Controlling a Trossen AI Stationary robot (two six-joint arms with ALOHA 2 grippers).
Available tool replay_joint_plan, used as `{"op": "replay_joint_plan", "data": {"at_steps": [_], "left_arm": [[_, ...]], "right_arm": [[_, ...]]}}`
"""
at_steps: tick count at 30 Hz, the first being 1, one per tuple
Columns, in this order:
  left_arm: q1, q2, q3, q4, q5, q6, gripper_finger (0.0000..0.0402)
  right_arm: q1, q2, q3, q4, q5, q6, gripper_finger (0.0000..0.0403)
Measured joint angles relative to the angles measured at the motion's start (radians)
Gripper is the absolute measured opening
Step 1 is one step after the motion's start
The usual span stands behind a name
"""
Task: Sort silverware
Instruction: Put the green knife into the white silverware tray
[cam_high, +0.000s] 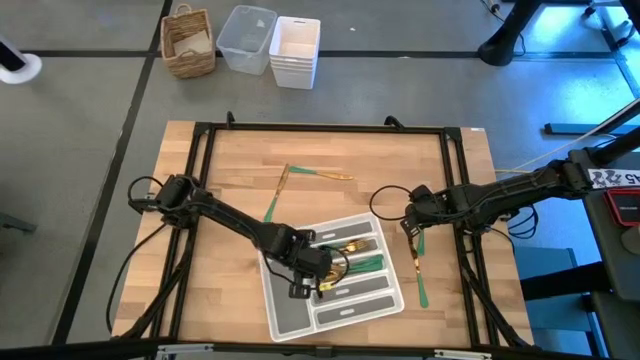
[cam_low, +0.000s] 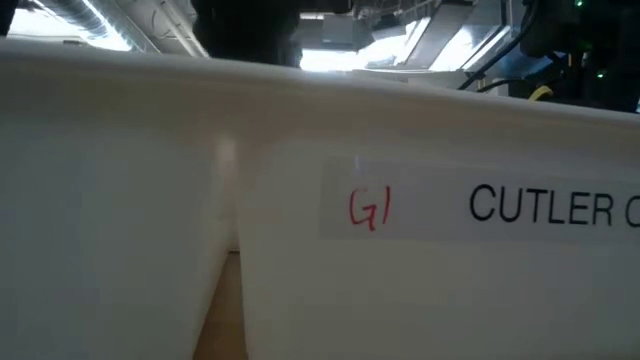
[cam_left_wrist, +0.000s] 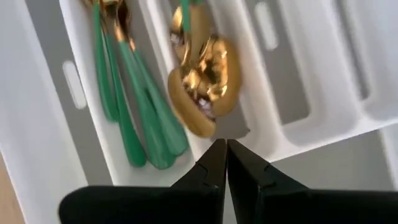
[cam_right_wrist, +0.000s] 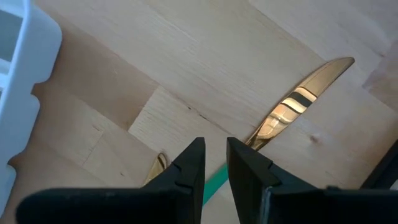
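A white bin wall (cam_low: 150, 200) fills the low view, its label reading "G1" and "CUTLER"; only a narrow strip of the table shows past it.

The left gripper (cam_left_wrist: 222, 158) hangs over the grey tray (cam_high: 290, 310), its fingers closed tip to tip with nothing between them. Just beyond its tips a gold spoon (cam_left_wrist: 202, 81) lies in one compartment, and green handles (cam_left_wrist: 140, 118) lie bunched in the compartment next to it. From above, the tray sits tilted near the table's front edge, with gold and green pieces gathered in its upper slots.

The right gripper (cam_right_wrist: 214, 163) is low over the wood table (cam_high: 240, 160) just right of the tray, its fingers a narrow gap apart above the green handle of a knife (cam_right_wrist: 298, 102), whose gold blade lies flat on the wood beyond the tips; whether the fingers touch the handle I cannot tell. Another green-handled piece (cam_high: 422, 292) lies nearer the front, and two more (cam_high: 300, 176) lie well apart behind the tray.
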Motion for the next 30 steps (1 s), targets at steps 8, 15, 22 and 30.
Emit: {"op": "replay_joint_plan", "data": {"at_steps": [8, 15, 22, 30], "left_arm": [[0.023, 0.022, 0.000, 0.006, -0.002, 0.000, 0.0005], [0.046, 0.030, 0.000, 0.115, -0.002, 0.071, 0.0005], [0.085, 0.091, 0.000, 0.234, 0.082, 0.112, 0.0005], [0.086, 0.037, 0.000, 0.232, 0.121, 0.232, 0.0005]], "right_arm": [[0.000, 0.000, 0.000, 0.000, -0.001, 0.000, 0.0067], [0.000, 0.000, 0.000, 0.000, -0.001, 0.000, 0.0067], [0.000, 0.000, 0.000, 0.001, -0.003, 0.000, 0.0067], [0.000, 0.000, 0.000, 0.000, -0.159, 0.082, 0.0067]]}}
